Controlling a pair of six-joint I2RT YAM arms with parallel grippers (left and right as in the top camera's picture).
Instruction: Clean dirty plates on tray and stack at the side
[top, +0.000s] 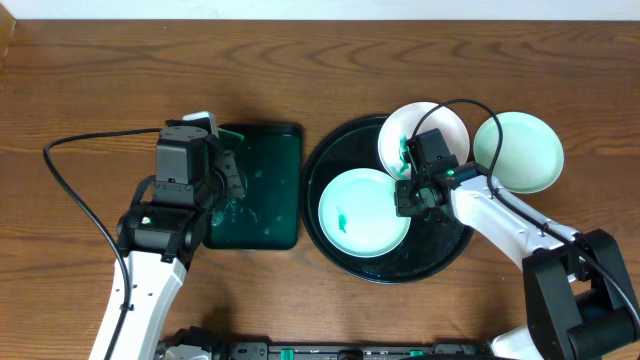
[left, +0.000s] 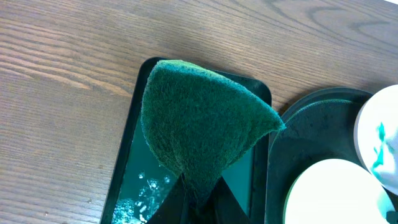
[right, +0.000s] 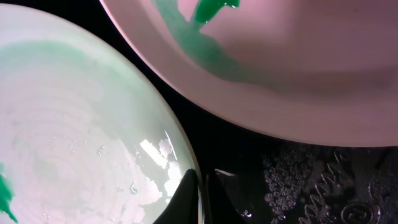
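The round black tray (top: 325, 165) holds a mint green plate (top: 363, 212) with a small green smear. My right gripper (top: 408, 198) is at that plate's right edge, and in the right wrist view the gripper (right: 204, 196) is shut on the mint plate's (right: 74, 124) rim. A white plate (top: 425, 135) with green smears lies at the tray's upper right, close above the jaws (right: 280, 62). A second mint plate (top: 518, 150) rests on the table right of the tray. My left gripper (left: 199, 202) is shut on a green sponge (left: 199, 118) over the dark green rectangular tray (left: 127, 149).
The rectangular tray (top: 270, 215) sits just left of the black tray and has soapy water in it (left: 140, 196). Arm cables loop over the table at the left (top: 70, 190) and above the white plate (top: 470, 105). Bare wood lies along the back.
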